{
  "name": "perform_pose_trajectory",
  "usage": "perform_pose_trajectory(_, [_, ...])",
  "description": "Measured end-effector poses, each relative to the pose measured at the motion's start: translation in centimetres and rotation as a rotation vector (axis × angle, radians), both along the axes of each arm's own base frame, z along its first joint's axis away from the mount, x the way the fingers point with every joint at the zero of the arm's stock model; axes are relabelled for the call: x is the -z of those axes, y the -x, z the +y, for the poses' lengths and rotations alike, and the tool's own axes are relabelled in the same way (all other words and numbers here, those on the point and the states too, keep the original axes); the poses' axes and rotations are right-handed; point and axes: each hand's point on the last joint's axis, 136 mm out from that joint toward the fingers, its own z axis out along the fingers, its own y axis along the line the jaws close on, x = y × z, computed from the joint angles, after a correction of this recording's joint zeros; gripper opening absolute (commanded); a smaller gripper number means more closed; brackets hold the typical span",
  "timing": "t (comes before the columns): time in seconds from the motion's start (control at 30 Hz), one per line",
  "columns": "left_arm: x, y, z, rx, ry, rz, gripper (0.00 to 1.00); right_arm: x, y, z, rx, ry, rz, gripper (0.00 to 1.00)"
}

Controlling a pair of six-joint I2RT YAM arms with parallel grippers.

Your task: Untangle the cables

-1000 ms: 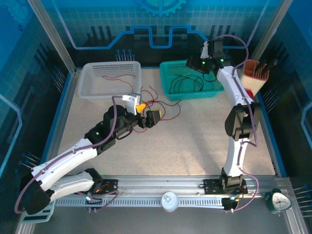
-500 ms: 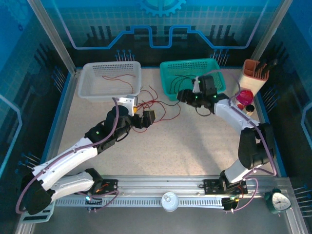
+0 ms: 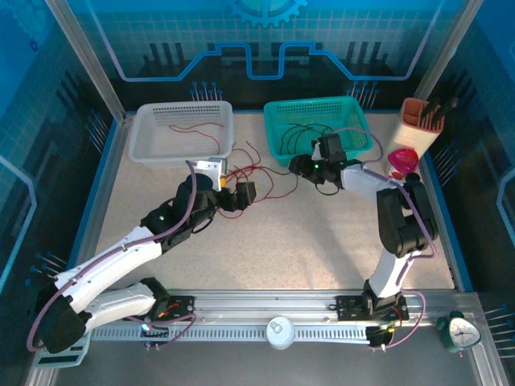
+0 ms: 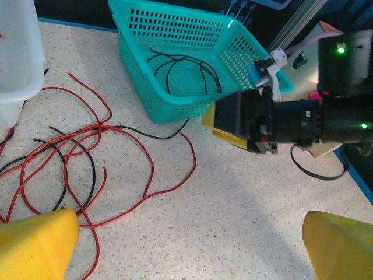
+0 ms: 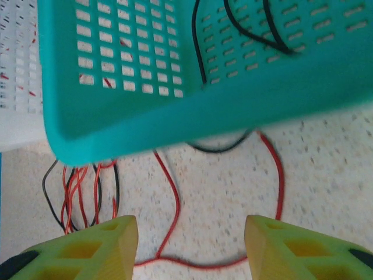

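Bright, even light fell from overhead on the table [image 3: 314,249], leaving a pale sheen nearer than the basket [image 3: 310,104] and soft, faint shadows in front of the basket, toward its right. Behind the basket everything was dim and blue. In the right wrist view the basket's wall was blurred — the cables [image 5: 283,175] under it were sharper. The left wrist view was crisp around the basket.

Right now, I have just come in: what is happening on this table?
Two robot arms are working on a tangle of red and black cables in front of the white basket and the teal basket. The left gripper hovers open above the tangle, holding nothing. The right gripper, open and empty too, is low beside the teal basket's near wall. Some black cables lie in that basket.
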Motion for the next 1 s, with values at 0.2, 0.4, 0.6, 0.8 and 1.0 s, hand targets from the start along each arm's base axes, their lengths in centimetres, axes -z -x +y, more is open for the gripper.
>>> perform_pose_trajectory(0.2, [0.0, -0.1, 0.1, -0.005, 0.000, 0.000, 0.99, 0.2, -3.5, 0.8, -0.003, 0.004, -0.022, 0.52])
perform_pose_trajectory(0.4, [0.0, -0.3, 0.4, -0.014, 0.001, 0.000, 0.99, 0.5, -5.1, 0.5, 0.002, 0.018, -0.030, 0.51])
perform_pose_trajectory(0.6, [-0.2, -0.4, 0.4, -0.010, 0.009, -0.003, 0.99, 1.7, -3.5, -0.3, 0.017, 0.042, -0.001, 0.49])
perform_pose_trajectory(0.8, [0.2, -0.4, 0.1, 0.003, 0.008, 0.008, 0.99, 3.1, -1.4, -0.6, 0.037, 0.082, 0.041, 0.46])
perform_pose_trajectory(1.0, [0.5, -0.5, 0.1, 0.002, 0.002, 0.015, 0.99, 3.2, -1.2, 0.1, 0.028, 0.097, 0.041, 0.44])
